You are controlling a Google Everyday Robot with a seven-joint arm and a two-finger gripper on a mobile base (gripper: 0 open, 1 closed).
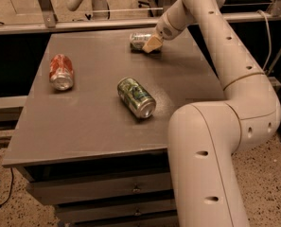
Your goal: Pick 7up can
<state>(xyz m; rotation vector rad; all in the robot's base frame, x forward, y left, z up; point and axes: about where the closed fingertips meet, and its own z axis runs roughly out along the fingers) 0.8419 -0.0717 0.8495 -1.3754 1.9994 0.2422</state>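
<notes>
The 7up can [138, 40] is pale silver-white with light green marks. It lies on its side near the far edge of the grey table [92, 122], right of the middle. My gripper [152, 44] is at the can's right end, low over the table and touching or almost touching the can. The white arm reaches it from the right, over the table's right side. The can's right end is hidden behind the gripper.
A darker green can [136, 97] lies on its side in the middle of the table. A red-orange can [61, 72] lies on its side at the left. A metal rail [83, 25] runs behind the table. Drawers [102, 188] sit below the tabletop.
</notes>
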